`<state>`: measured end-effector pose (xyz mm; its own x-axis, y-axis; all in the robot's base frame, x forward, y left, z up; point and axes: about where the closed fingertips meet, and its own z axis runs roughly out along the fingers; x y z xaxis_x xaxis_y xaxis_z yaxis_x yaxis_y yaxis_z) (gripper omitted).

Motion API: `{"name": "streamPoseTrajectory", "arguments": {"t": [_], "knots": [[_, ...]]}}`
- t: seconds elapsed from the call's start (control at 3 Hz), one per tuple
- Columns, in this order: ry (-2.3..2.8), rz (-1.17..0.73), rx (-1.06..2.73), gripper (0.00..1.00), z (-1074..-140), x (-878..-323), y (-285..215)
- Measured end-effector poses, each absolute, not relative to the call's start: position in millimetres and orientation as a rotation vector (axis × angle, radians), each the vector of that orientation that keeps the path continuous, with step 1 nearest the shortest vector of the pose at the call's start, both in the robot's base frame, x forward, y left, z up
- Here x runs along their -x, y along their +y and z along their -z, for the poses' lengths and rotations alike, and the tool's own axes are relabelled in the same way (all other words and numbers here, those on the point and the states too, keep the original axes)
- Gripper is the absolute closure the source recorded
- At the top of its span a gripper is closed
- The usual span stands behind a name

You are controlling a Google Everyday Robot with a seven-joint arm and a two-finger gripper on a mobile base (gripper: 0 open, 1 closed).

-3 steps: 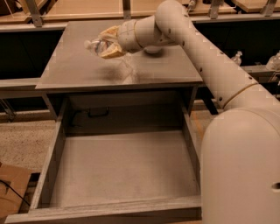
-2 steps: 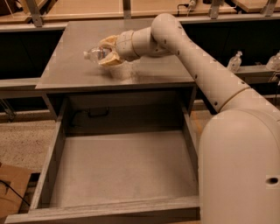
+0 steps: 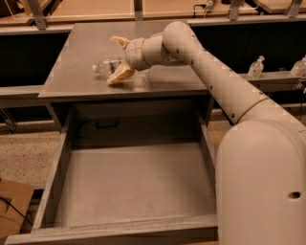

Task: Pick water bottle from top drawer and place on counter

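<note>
The water bottle point(image 3: 106, 65) lies on its side on the grey counter point(image 3: 76, 52), white cap pointing left. My gripper point(image 3: 118, 58) is over the counter, reaching in from the right. Its tan fingers point(image 3: 119, 74) are spread wide, one behind the bottle and one in front of it, and the bottle's right end lies between them. The gripper is open. The top drawer point(image 3: 129, 184) is pulled fully out below the counter. Its flat grey bottom is bare, and its thick front panel point(image 3: 119, 233) is at the bottom of the view.
My arm and large body point(image 3: 263, 182) fill the right side. Two tiny flask-shaped bottles point(image 3: 256, 67) stand on a ledge at the right. Tan wooden tabletops point(image 3: 91, 9) run along the back. A cardboard box point(image 3: 12, 206) sits on the floor at lower left.
The gripper has lowered the bottle onto the counter, drawn slightly toward the front edge, and its fingers have spread apart, letting the bottle go.
</note>
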<state>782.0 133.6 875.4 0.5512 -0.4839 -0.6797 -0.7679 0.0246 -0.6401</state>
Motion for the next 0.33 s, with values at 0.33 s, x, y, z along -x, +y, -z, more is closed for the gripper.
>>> {"name": "streamPoseTrajectory", "arguments": {"t": [0.33], "knots": [[1.078, -0.305, 1.624, 0.0, -875.3, -781.9, 133.7]]}}
